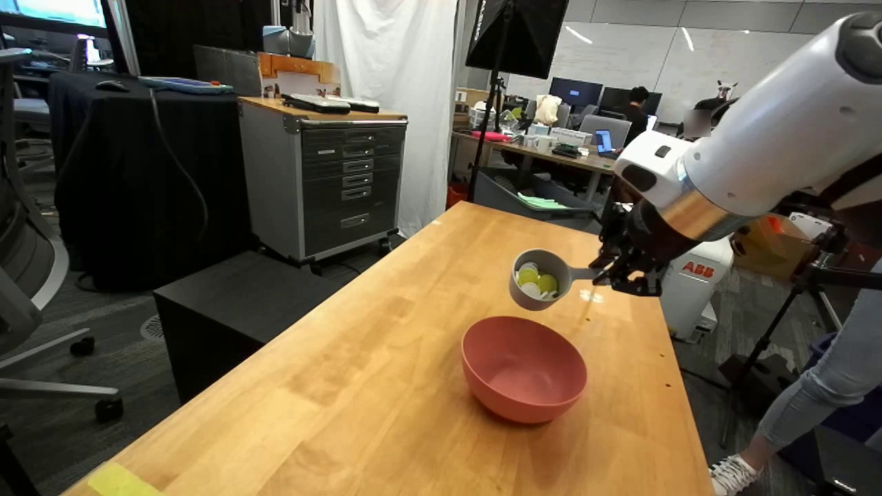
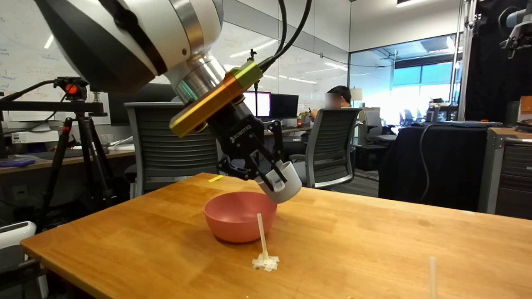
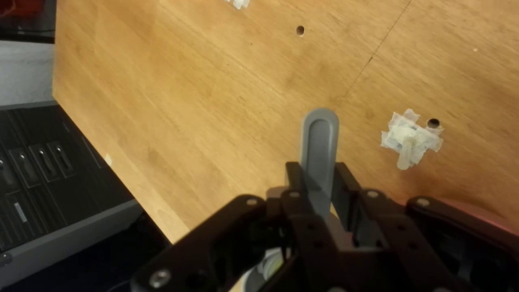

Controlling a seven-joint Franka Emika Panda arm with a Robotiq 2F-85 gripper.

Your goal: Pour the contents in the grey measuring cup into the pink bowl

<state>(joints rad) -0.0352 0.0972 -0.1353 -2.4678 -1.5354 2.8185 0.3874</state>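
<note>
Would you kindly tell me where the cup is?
In an exterior view, the cup is right of centre, held by the gripper, pictured just above the bowl.

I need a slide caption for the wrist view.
Gripper holding the grey measuring cup by its handle above the wooden table, the pink bowl partly visible at lower right.

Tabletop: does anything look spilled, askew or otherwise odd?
Nothing spilled shows, but a thin pale stick stands from a patch of tape near the pink bowl; odd, since pouring has no evident use for it.
</note>
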